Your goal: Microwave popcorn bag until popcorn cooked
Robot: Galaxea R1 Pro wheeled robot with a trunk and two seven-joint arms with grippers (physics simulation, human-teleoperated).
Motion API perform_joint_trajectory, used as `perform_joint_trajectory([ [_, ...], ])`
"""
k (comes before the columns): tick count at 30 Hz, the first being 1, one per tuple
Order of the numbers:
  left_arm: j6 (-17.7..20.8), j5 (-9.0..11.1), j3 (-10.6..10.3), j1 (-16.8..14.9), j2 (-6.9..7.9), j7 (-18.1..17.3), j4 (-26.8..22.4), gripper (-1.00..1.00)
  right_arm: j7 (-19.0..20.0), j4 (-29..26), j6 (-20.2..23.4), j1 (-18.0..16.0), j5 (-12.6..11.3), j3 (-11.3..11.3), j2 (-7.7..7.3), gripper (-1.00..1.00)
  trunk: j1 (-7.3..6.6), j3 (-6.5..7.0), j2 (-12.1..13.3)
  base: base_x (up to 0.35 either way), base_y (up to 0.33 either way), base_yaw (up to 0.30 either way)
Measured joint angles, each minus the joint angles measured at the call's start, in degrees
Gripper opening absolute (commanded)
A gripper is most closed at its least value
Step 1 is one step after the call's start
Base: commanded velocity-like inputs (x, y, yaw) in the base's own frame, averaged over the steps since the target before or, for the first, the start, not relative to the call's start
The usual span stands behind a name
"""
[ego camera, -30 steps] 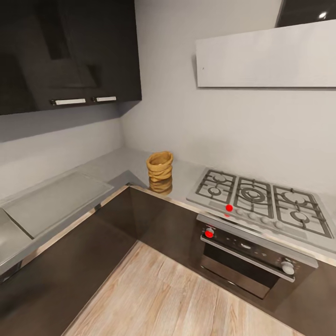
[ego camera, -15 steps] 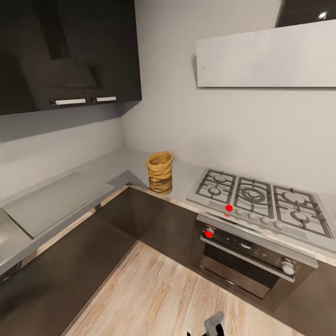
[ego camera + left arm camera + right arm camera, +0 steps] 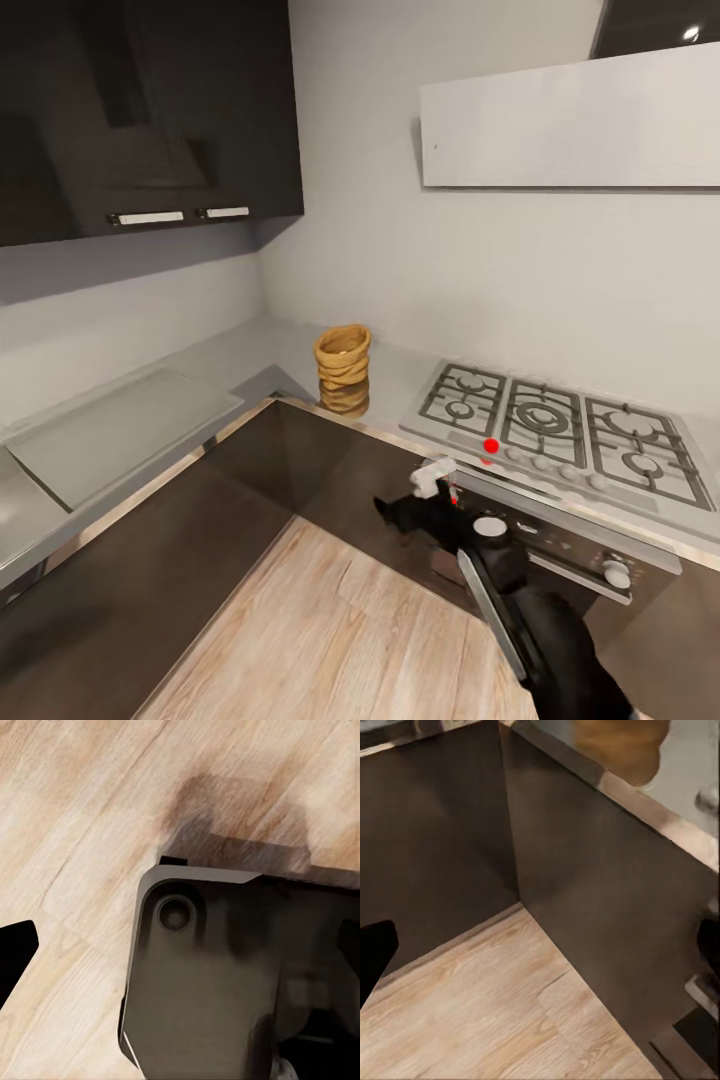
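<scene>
Right gripper (image 3: 405, 505) hangs low by the oven (image 3: 540, 560); I cannot tell if it is wide or closed. Well apart, the popcorn bag (image 3: 343, 368) stands upright on the grey countertop (image 3: 250, 355), near the gas hob (image 3: 555, 425). It looks light and crinkly, so pinch its rolled rim softly. Dark cabinets (image 3: 150, 110) hang above the wood floor (image 3: 330, 640).

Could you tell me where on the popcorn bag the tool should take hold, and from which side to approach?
Probably best at the rolled rim of the popcorn bag, coming from the front, over the countertop edge. The bag stands upright with its mouth open, and the wall lies behind it. The right tool is low, before the cabinet fronts.
</scene>
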Motion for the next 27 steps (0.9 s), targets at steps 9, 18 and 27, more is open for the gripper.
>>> perform_joint_trajectory([
  [9,0.0,0.0,-0.1,-0.4,-0.18,0.0,0.0,1.00,-2.9,-0.3,17.0,-21.5,-0.1,0.6,9.47,1.00,0.00,0.00,0.0,0.000,0.000,0.000],
  [18,0.0,-0.1,-0.4,-0.5,-0.19,0.0,0.0,1.00,-10.6,27.4,20.0,-39.5,-8.0,-9.7,9.48,1.00,0.00,0.00,0.0,0.000,0.000,0.000],
  [27,0.0,-0.2,-0.6,-0.5,-0.27,0.0,0.0,1.00,-22.2,67.5,20.1,-63.5,-8.3,-30.1,9.45,1.00,0.00,0.00,0.0,0.000,0.000,0.000],
])
